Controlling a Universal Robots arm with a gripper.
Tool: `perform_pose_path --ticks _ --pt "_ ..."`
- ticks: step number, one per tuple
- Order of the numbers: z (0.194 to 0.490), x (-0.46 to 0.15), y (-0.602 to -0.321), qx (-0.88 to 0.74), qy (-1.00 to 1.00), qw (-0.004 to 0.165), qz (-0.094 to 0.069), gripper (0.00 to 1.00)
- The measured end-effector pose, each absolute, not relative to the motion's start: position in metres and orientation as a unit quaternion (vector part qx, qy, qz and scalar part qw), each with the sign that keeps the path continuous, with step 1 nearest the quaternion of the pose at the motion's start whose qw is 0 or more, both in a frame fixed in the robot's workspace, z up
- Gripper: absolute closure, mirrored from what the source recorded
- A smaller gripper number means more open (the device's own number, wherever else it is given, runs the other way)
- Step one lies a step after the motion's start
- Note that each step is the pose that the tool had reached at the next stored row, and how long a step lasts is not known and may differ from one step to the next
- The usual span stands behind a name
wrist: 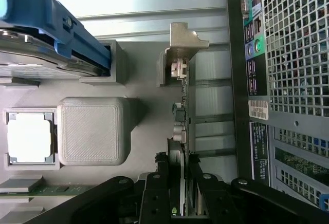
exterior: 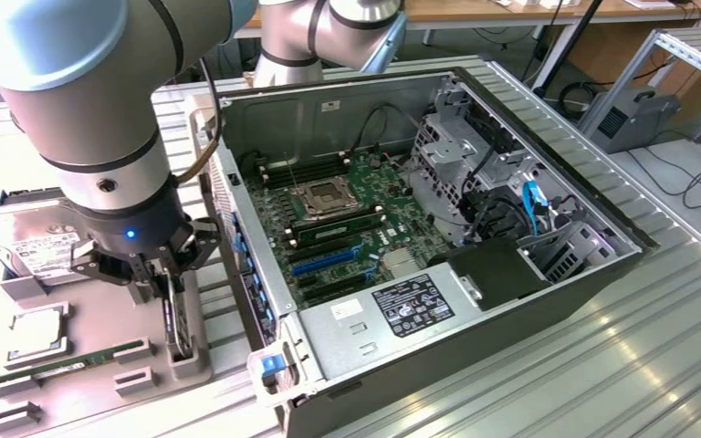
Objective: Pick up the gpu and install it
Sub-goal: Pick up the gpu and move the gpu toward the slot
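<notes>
1. Ribbed metal bench (exterior: 570,374) is carrying a grey parts tray (exterior: 107,318) on the exterior view's left. An open computer case (exterior: 509,292) is lying on its side just beside the tray.
2. The gpu (exterior: 178,321) is standing on edge in a slot of the tray, on the side nearest the case, not yet lifted.
3. The gripper (exterior: 156,274) is reaching straight down over the card. Its fingers (wrist: 159,183) are sitting partway closed against both faces, with no gap showing, so the card appears gripped.
4. Risk: the narrow hold may be letting the thin card pivot or bind in its slot as it rises, and the case wall is standing close enough to catch it.
5. Hard to make out: the arm is covering much of the card in the exterior view, the contact area is looking dark, and the target slot on the motherboard (exterior: 363,219) is not identifiable.
</notes>
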State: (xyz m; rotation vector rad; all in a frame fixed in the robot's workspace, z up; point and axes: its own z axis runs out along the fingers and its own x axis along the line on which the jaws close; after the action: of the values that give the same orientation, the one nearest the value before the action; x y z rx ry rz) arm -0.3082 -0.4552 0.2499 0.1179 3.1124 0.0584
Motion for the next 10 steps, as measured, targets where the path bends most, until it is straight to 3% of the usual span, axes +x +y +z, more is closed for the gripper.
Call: perform_pose_path --ticks 10 --pt "0.2527 -0.3081 -0.4546 0.038 0.999 0.013 0.019 0.74"
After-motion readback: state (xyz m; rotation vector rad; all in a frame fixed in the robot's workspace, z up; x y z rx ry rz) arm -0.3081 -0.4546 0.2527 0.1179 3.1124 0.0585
